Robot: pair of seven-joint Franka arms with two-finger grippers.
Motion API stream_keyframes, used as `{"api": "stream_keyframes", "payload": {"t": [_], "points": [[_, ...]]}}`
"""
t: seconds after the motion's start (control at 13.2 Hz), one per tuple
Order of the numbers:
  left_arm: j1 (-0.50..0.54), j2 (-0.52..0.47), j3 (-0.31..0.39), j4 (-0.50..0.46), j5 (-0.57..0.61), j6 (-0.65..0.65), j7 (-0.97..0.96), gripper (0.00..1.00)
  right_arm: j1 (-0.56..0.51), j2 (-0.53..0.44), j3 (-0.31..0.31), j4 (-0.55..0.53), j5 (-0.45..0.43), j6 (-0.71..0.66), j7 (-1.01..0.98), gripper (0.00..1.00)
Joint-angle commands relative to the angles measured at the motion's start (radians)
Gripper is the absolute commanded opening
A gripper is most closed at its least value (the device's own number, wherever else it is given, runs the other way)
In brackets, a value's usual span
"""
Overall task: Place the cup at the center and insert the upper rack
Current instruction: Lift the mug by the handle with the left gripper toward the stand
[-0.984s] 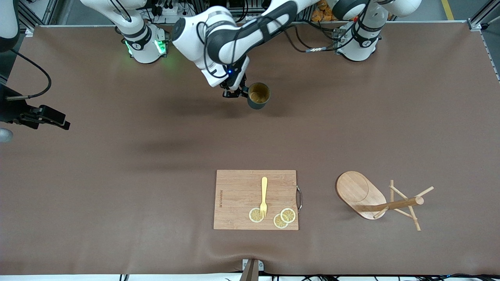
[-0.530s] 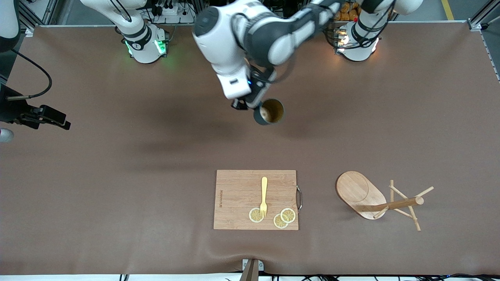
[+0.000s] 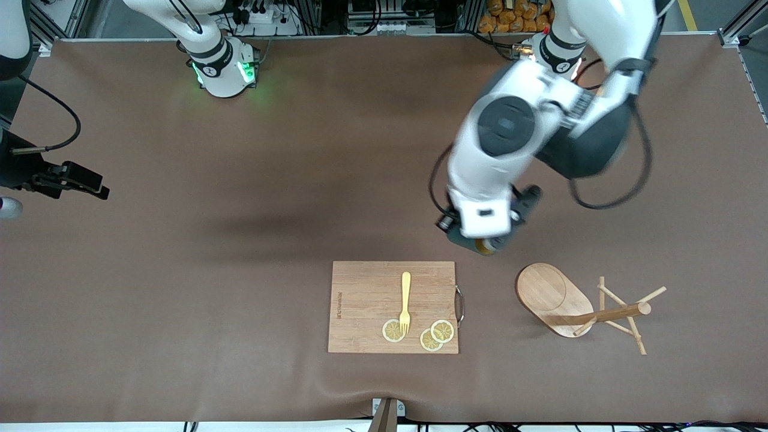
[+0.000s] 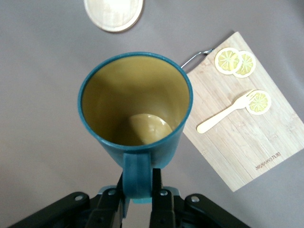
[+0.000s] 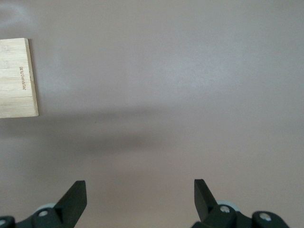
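1. The left claw (image 4: 137,197) is clenched on the cup's (image 4: 135,111) handle, holding it upright in the air over the tabletop (image 3: 240,240) between the cutting board (image 3: 366,300) and the upper rack (image 3: 576,306).
2. The upper rack stands upright on its base.
3. The right claw (image 5: 140,197) waits, released, at the right arm's end.

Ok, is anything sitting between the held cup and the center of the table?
Nothing visible. The left end effector grips the cup by its handle over bare covering, between the cutting board and the mug tree; the center is bare.
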State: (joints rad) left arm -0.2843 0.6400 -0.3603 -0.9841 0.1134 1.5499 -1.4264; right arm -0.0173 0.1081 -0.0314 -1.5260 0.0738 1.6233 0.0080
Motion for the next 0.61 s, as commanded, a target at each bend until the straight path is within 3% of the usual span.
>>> {"api": "stream_keyframes", "payload": {"t": [0.0, 0.53], "points": [[0.1, -0.052, -0.008, -0.05, -0.117, 0.042, 0.137, 0.0, -0.003, -0.002, -0.001, 0.007, -0.005, -0.005, 0.003, 1.0], [0.387, -0.08, -0.005, -0.071, -0.504, 0.045, 0.496, 0.0, -0.003, -0.002, -0.001, 0.007, -0.008, -0.005, 0.001, 1.0]]}}
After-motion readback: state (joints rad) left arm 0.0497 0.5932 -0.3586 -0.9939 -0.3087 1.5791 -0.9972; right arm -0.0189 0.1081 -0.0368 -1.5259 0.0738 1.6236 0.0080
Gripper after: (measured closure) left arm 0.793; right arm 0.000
